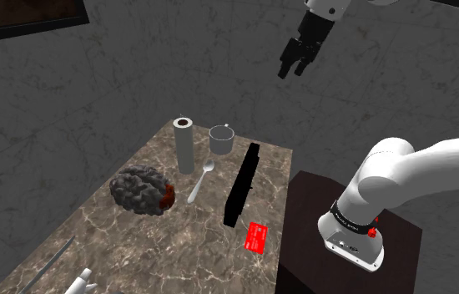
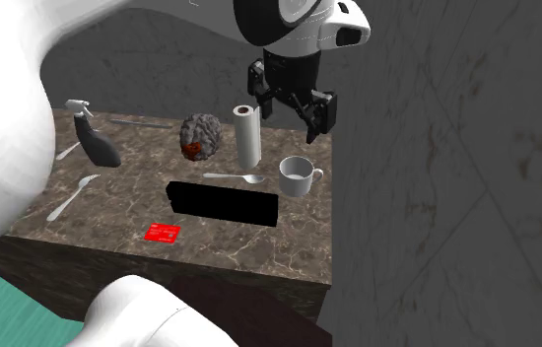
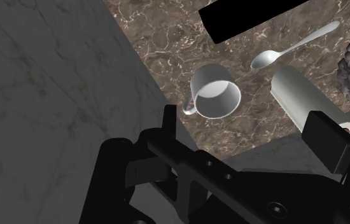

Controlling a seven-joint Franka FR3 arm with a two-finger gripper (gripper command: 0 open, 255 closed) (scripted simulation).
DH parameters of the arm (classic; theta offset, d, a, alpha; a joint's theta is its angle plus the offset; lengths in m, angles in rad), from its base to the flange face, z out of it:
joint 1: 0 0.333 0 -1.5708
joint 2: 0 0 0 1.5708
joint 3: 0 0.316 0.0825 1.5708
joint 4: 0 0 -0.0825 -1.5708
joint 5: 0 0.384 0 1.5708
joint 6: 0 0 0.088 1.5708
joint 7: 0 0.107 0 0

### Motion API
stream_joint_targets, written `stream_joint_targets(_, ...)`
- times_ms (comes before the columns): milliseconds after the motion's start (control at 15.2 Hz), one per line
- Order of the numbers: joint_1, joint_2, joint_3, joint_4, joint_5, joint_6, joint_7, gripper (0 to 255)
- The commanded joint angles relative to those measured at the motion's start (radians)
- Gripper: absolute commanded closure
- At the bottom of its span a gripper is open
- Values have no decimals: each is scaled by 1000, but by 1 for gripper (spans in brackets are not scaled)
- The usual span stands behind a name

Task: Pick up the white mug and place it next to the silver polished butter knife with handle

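Nothing of the job is done yet, by the look of it: you have still to grasp, carry and set down. Your gripper (image 1: 295, 70) hangs high above the table's end edge by the wall with its fingers spread wide and nothing between them. In the wrist view the white mug (image 3: 215, 92) stands upright just beyond the fingertips, mouth open toward you. It rests on the table close to that end edge, just beside the paper towel roll (image 1: 185, 144).

The butter knife (image 1: 48, 266) lies well apart from the mug, along the long edge farthest from the stand and toward the opposite end. You will have to carry the mug nearly the whole length of the top, I judge.

The room is closed in by grey, stone-veined walls, one of them hard against the table's end. A patch of teal floor shows in the second exterior view's lower left corner.

The table (image 1: 136, 242) has a brown marbled top. Across its middle lies a long black box (image 1: 242, 184). A dark lumpy object (image 1: 143, 190) with a reddish patch sits nearer the far long edge. A spray bottle (image 2: 97, 138) stands near the knife. Between the lumpy object and the box lies a spoon (image 1: 201, 179), and a red card (image 1: 257, 237) lies near the long edge by the stand.
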Motion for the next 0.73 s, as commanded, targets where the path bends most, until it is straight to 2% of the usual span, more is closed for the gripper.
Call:
stream_joint_targets(0, 0, 0, 0, 0, 0, 0, 0, 0)
stream_joint_targets(660, 20, 260, 113, -52, -3, 255, 79, 0)
